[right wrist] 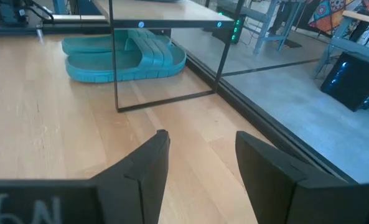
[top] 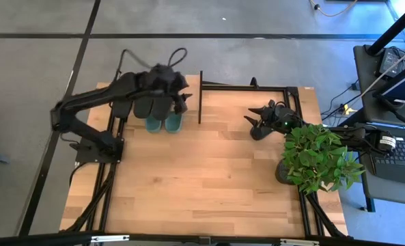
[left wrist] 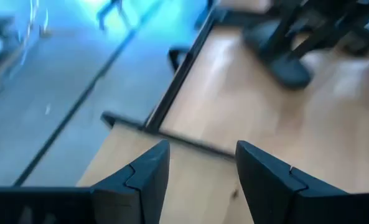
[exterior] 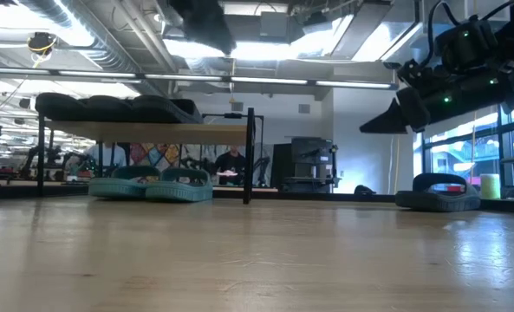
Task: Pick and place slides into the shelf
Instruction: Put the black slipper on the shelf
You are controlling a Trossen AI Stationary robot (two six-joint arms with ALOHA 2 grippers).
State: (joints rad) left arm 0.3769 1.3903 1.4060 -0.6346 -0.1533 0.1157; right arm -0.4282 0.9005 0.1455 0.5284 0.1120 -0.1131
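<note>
While both hands [left wrist: 200, 180] [right wrist: 200, 168] gape empty, ridged green foam slides [right wrist: 125, 56] under the thin-framed shelf [exterior: 144, 132].

The shelf [top: 201, 96] stands at the table's [top: 202, 184] far left edge. Several slides [exterior: 126, 107] lie on its top board, and two more slides [exterior: 152, 185] sit side by side beneath it on the tabletop. A single slide [exterior: 437, 192] lies well apart on the far right. A plant [top: 318, 157] stands at the right edge, nearer than that slide.
</note>
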